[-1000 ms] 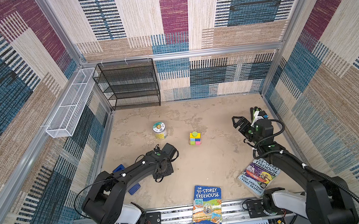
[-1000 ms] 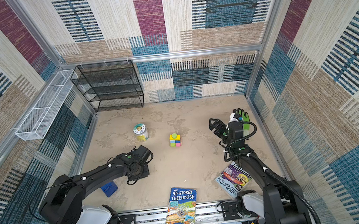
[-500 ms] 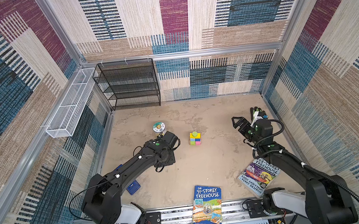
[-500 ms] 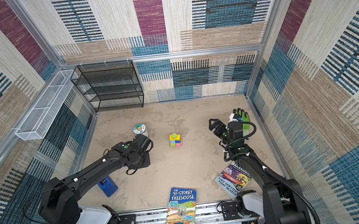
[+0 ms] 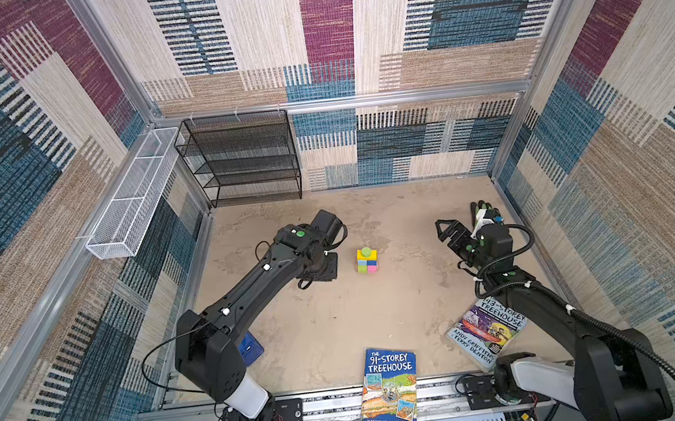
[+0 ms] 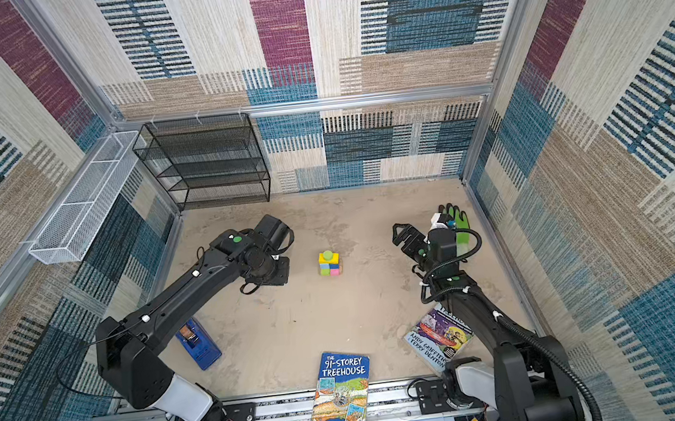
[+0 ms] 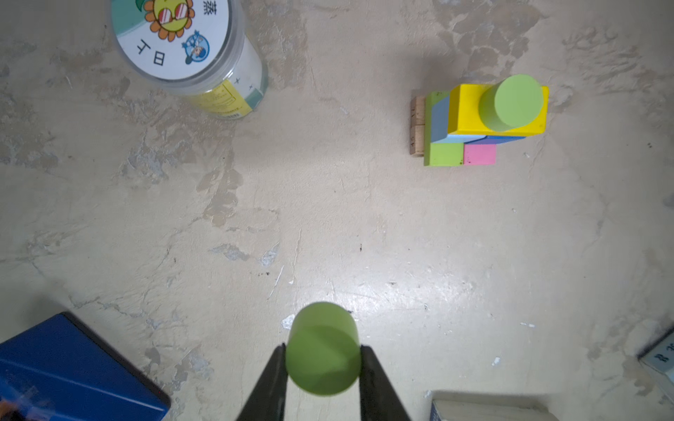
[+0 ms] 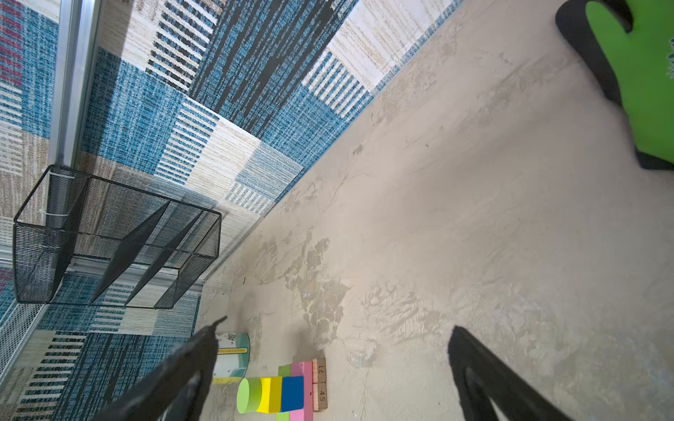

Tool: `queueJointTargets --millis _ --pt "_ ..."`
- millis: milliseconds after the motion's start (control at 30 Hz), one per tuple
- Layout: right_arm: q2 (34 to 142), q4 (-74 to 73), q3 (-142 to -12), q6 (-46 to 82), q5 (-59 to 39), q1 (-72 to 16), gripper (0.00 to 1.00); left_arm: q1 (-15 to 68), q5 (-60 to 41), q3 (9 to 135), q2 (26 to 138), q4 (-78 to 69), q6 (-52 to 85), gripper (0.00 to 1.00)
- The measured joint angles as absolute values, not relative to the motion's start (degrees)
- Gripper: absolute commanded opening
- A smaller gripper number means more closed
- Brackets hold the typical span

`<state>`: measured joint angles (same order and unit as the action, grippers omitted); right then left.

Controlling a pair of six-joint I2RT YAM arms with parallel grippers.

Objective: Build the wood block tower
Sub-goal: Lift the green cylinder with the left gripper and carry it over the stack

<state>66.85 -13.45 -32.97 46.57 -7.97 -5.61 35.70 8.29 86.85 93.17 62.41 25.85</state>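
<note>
- The tower (image 5: 367,260) stands just right of centre in the top left view and just left of it in the top right view, on the bare bench (image 5: 337,324). From the base up it shows tan bars, lime and pink oblongs, blue cubes and a yellow oblong (image 7: 470,109).
- One lime cylinder (image 7: 510,102) stands upright on the middle of the yellow oblong. Only a narrow strip is bare on each side.
- The second lime cylinder (image 7: 322,364) is pinched between the fingers of the left hand (image 7: 323,349), clear of the bench and well apart from the tower.
- No loose block shows on the bench, so the build is judged nearly done. What is left is to carry the held cylinder across and seat it on top of the tower.
- The right hand (image 8: 339,324) is spread wide and holds nothing. It hovers at centre right in a top view and faces the tower from a distance.
- The round tin (image 7: 189,47) stands near the left arm but off the line to the tower. Only bare bench lies between the held piece and the stack.
- The nearest obstacle is judged to be the seated cylinder itself, which a careless approach could topple.
- Around the edges lie a dark-blue case (image 6: 197,344) at lower left, two books (image 5: 389,394) (image 5: 488,331) along the bottom and a green glove (image 6: 459,219) at right.
- A black mesh shelf (image 5: 246,161) and a white wire basket (image 5: 134,196) occupy the upper left.
</note>
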Motion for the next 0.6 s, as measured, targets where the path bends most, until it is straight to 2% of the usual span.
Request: queueJointTargets --millis 600 --pt "68.42 -13.89 -33.39 46.22 -10.15 -5.61 1.00 37.06 5.61 110.00 109.36 68.62 18.87 0.23"
